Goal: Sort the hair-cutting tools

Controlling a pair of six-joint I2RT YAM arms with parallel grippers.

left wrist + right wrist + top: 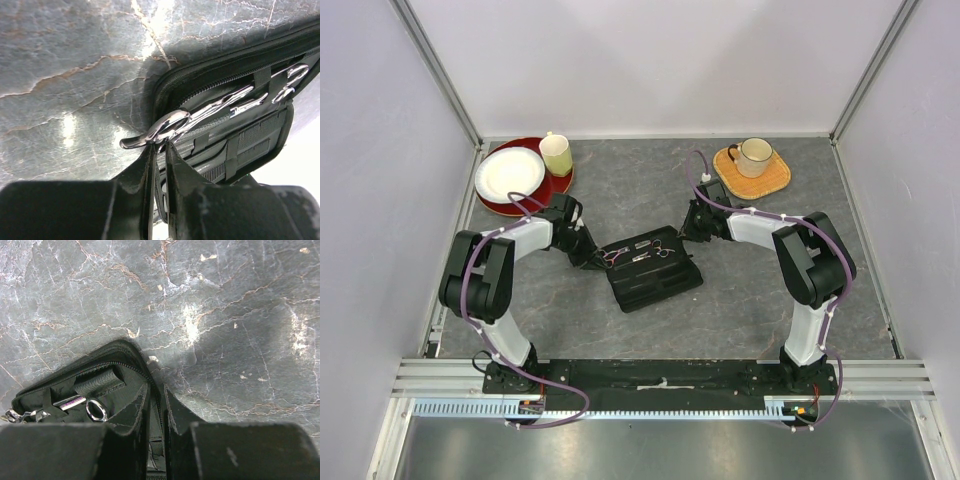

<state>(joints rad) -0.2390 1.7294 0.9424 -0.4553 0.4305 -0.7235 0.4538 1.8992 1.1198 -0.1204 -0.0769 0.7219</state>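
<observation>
An open black zip case (660,285) lies at the table's middle. Two silver scissors (640,252) are strapped across its upper half. In the left wrist view the nearer scissors (170,125) have their finger ring at my left gripper's (160,146) tips, and the jaws are pinched on that ring. The second scissors (280,85) lie further in. Black combs (255,137) sit in the lower pockets. My right gripper (156,386) is shut on the case's zip rim (100,352) at its far right corner, and a scissor ring (96,410) shows beside it.
At the back left a white plate (508,172) rests on a red plate, with a pale green cup (556,154) beside it. A mug (753,155) stands on a yellow mat (775,178) at the back right. Grey walls close three sides.
</observation>
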